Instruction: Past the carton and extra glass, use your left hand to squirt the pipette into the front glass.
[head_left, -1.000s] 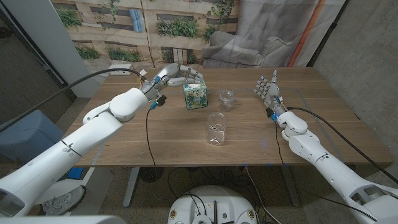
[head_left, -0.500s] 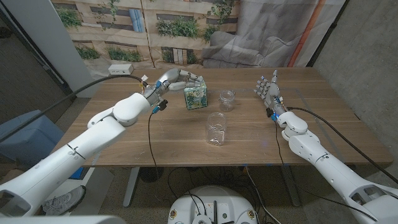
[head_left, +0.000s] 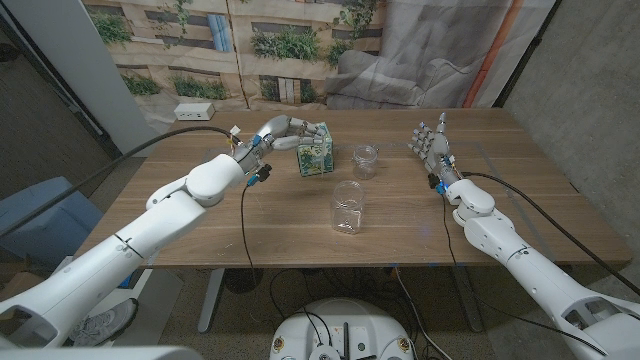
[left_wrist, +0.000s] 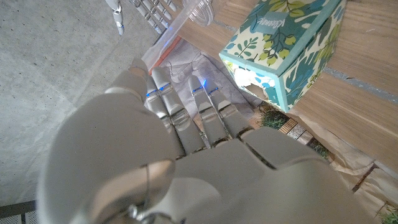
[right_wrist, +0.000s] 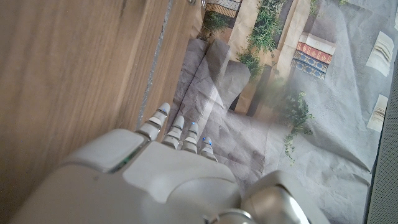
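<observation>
Reaching over the carton (head_left: 314, 152), your left hand (head_left: 283, 130) is curled; whether it holds a pipette, you cannot tell. Next, carry it past the carton to the front glass (head_left: 348, 207).

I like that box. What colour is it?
The carton is teal with leaf patterns; left wrist view.

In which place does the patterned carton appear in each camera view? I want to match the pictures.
Head view: the carton stands on the far part of the table, beside the left hand.
Left wrist view: the carton lies beyond the left hand.
Right wrist view: I cannot find it there.
Shared landmark: the wooden table.
</observation>
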